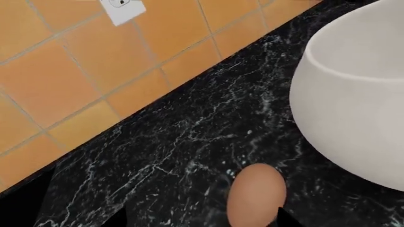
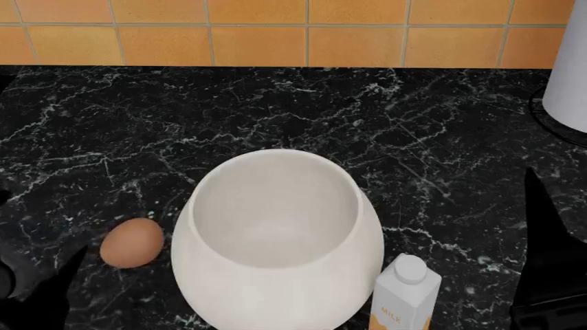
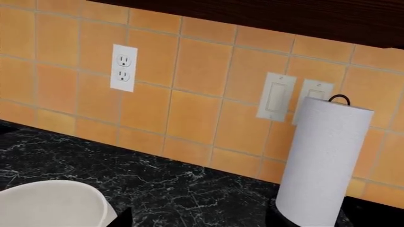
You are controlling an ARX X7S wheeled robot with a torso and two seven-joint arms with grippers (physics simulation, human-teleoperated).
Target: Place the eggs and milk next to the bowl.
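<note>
Your one visible egg [image 2: 132, 242] lay on the black surface [image 2: 303, 117] just left of the bowl [image 2: 275, 240]; the milk [image 2: 405, 292] stood beside its right. I couldn't tell either claw's opening.

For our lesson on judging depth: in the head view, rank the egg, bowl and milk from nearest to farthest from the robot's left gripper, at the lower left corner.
1. Egg: on the counter, just left of the bowl, nearest the left gripper.
2. Bowl: centre, just beyond the egg.
3. Milk: at the bowl's right side, farthest.
</note>
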